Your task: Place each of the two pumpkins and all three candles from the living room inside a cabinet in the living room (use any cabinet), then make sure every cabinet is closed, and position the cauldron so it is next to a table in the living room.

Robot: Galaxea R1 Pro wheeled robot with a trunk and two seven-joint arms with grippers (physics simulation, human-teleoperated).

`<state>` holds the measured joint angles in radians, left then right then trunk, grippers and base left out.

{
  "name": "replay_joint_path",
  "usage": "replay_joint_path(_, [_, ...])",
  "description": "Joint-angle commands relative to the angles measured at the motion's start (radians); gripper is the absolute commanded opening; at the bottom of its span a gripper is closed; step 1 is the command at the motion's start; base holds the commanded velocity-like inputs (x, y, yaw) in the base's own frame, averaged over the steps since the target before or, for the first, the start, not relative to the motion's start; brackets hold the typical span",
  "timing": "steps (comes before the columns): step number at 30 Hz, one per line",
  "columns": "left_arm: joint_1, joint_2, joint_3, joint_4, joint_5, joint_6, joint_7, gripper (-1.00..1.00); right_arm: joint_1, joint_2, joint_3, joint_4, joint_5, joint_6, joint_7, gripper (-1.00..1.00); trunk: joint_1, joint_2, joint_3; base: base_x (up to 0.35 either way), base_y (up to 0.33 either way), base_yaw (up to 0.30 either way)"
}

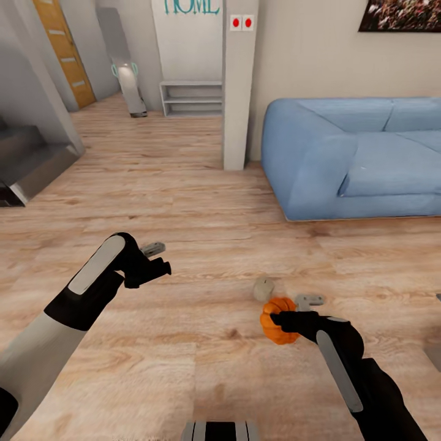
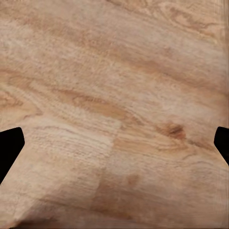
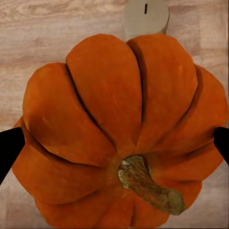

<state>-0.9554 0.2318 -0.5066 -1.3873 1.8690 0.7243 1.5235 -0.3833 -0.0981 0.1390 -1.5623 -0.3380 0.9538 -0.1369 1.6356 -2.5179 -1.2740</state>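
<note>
Right fingers (image 3: 223, 143) flank the pumpkin (image 3: 119, 129), apparently clamped on it above the floor (image 1: 202, 202); a candle (image 1: 264, 289) sits just beyond the pumpkin. Left fingers (image 2: 10, 143) wide, empty. Pumpkin pickup in hand; next we need the cabinet.

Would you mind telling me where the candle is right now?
In the head view the candle stands on the wooden floor, just beyond the pumpkin at the right pincer, in front of the blue sofa.

Orange pumpkin (image 1: 278, 320) beside beige candle (image 1: 263, 289)
</note>
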Motion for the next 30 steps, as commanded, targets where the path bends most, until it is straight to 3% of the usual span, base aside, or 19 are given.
replay_joint_path(1, [0.000,0.002,-0.001,-0.001,0.005,0.010,0.007,1.00,0.004,0.000,0.002,-0.001,-0.012,-0.006,-0.010,-1.00,-0.001,0.000,0.004,-0.281,0.180,-0.290])
replay_joint_path(7, [-0.001,0.012,-0.001,-0.003,0.004,0.005,0.008,1.00,0.009,0.001,0.002,0.000,-0.012,-0.017,-0.009,-1.00,-0.004,0.001,0.029,-0.282,0.182,-0.291])
replay_joint_path(11, [-0.002,0.021,-0.017,-0.008,0.003,-0.068,0.009,1.00,0.009,0.001,0.002,0.001,-0.012,-0.019,-0.010,-1.00,-0.006,0.002,0.046,-0.282,0.187,-0.292])
replay_joint_path(14, [-0.002,0.037,-0.114,-0.025,0.001,-0.123,0.011,1.00,0.015,0.000,0.002,0.000,-0.011,-0.047,-0.012,-1.00,-0.007,0.003,0.058,-0.283,0.194,-0.292])
replay_joint_path(15, [-0.001,0.046,-0.156,-0.047,0.001,-0.151,0.012,1.00,0.020,0.000,0.002,0.000,-0.011,-0.066,-0.012,-1.00,-0.007,0.003,0.063,-0.283,0.200,-0.292])
replay_joint_path(16, [-0.001,0.076,-0.252,-0.088,0.001,-0.230,0.011,1.00,0.026,-0.001,0.002,0.000,-0.010,-0.093,-0.013,-1.00,-0.008,0.003,0.067,-0.282,0.203,-0.292])
replay_joint_path(17, [-0.001,0.087,-0.289,-0.099,0.001,-0.263,0.010,1.00,0.028,-0.001,0.002,-0.001,-0.009,-0.099,-0.013,-1.00,-0.008,0.004,0.071,-0.282,0.203,-0.292])
replay_joint_path(20, [0.000,0.130,-0.523,-0.138,-0.005,-0.482,0.002,1.00,0.034,-0.001,0.002,0.000,-0.008,-0.118,-0.013,-1.00,-0.010,0.004,0.084,-0.281,0.204,-0.292])
replay_joint_path(21, [0.000,0.137,-0.587,-0.148,-0.015,-0.549,-0.001,1.00,0.035,-0.002,0.002,0.000,-0.008,-0.121,-0.013,-1.00,-0.010,0.005,0.088,-0.280,0.205,-0.292])
replay_joint_path(22, [0.000,0.145,-0.671,-0.160,-0.050,-0.643,-0.005,1.00,0.036,-0.002,0.002,0.001,-0.007,-0.125,-0.013,-1.00,-0.011,0.005,0.092,-0.204,0.174,-0.286])
replay_joint_path(24, [0.000,0.152,-0.770,-0.168,-0.096,-0.745,-0.007,1.00,0.037,-0.002,0.002,0.004,-0.006,-0.135,-0.012,-1.00,-0.011,0.005,0.100,-0.107,0.095,-0.201])
replay_joint_path(25, [0.000,0.153,-0.796,-0.169,-0.105,-0.768,-0.007,1.00,0.037,-0.002,0.002,0.004,-0.006,-0.139,-0.012,-1.00,-0.012,0.006,0.104,-0.067,0.059,-0.129])
replay_joint_path(27, [0.000,0.155,-0.908,-0.171,-0.126,-0.867,-0.009,1.00,0.045,-0.002,0.002,0.011,-0.006,-0.156,-0.012,-1.00,-0.013,0.006,0.112,-0.035,0.031,-0.068])
replay_joint_path(28, [0.000,0.156,-0.981,-0.172,-0.133,-0.946,-0.016,1.00,0.056,-0.002,0.002,0.014,-0.006,-0.172,-0.012,-1.00,-0.013,0.006,0.115,-0.014,0.012,-0.027])
replay_joint_path(30, [0.000,0.156,-1.054,-0.172,-0.137,-1.050,-0.051,1.00,0.068,-0.002,0.002,0.017,-0.006,-0.197,-0.012,-1.00,-0.014,0.007,0.123,-0.007,0.007,-0.014])
